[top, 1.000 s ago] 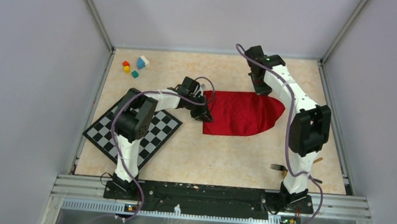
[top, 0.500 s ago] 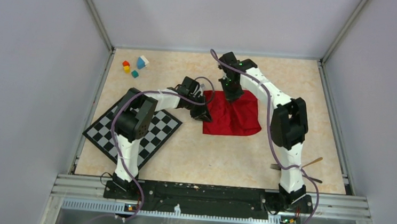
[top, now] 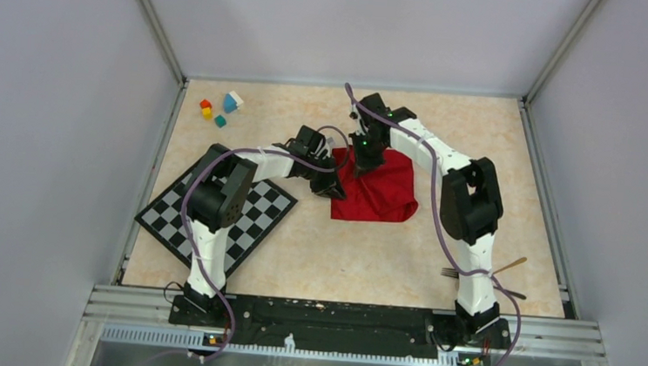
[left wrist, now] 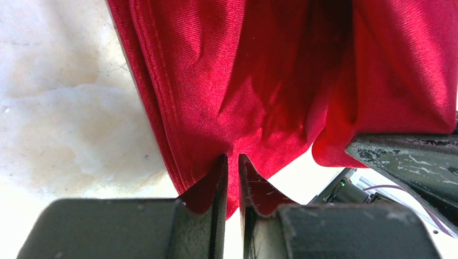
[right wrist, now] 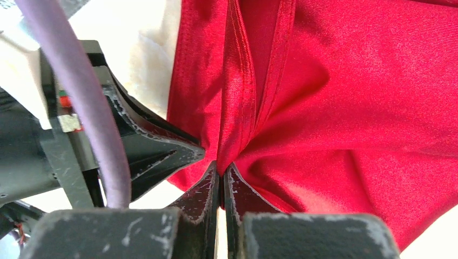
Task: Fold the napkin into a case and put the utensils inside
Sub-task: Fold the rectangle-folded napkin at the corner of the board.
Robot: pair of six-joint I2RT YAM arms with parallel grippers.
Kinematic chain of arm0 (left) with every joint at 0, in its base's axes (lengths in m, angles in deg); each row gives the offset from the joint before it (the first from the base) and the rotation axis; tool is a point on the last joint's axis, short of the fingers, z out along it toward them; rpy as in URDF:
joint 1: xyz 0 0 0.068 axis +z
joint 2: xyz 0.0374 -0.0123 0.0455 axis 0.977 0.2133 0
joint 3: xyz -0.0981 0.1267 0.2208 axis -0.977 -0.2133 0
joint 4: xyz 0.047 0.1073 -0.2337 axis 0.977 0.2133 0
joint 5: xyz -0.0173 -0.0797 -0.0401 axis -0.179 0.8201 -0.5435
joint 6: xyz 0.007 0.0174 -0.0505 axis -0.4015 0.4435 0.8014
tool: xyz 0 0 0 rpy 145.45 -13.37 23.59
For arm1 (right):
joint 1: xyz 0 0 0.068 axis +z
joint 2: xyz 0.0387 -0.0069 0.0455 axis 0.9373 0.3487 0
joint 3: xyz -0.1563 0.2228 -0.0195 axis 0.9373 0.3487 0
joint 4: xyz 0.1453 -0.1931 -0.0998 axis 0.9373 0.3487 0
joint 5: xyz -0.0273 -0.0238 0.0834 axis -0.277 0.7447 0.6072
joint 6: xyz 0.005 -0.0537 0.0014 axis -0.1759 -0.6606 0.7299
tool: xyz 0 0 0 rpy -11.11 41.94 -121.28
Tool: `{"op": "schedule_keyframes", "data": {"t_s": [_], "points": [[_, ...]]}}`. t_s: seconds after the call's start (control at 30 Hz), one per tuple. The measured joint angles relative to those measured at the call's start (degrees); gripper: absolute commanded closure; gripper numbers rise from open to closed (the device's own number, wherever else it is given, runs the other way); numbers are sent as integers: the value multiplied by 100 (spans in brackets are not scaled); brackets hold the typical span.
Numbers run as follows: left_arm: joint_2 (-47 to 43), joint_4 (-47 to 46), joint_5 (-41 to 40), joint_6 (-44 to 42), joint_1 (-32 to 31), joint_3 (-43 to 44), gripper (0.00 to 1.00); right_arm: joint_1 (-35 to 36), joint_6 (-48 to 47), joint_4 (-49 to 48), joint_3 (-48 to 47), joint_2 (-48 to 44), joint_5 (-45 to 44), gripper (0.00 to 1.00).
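The red napkin (top: 387, 194) lies folded over itself in the middle of the table. My left gripper (top: 334, 186) is shut on its near-left corner, and the cloth (left wrist: 259, 81) lies flat beneath the tips (left wrist: 230, 162). My right gripper (top: 363, 162) is shut on a folded edge of the napkin (right wrist: 351, 108), pinched between the tips (right wrist: 222, 168), just beside the left gripper's fingers (right wrist: 156, 151). The dark fork (top: 451, 272) and the tan spoon handle (top: 511, 264) lie near the right arm's base, partly hidden by it.
A black-and-white checkered mat (top: 252, 221) lies at the left under the left arm. Several small coloured blocks (top: 220, 109) sit at the far left corner. Metal rails and walls border the table.
The right gripper has carried the napkin's right edge leftward over the cloth, so the napkin now covers about half its former width. The left gripper has stayed in place and closed slightly.
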Motion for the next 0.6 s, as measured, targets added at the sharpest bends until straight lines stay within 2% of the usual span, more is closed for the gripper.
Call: {"op": "schedule_keyframes", "data": {"t_s": [0.37,0.47,0.53,0.6], "points": [[0,-9,2,0,0,-2,82,7,260,-435,7,15,269,100],[-2,-9,11,7,0,-4,76,7,328,-529,7,57,328,82],[-24,-7,22,26,0,-7,68,4,402,-599,33,87,382,72],[-120,-2,17,37,35,-76,62,4,474,-688,133,92,470,65]]}}
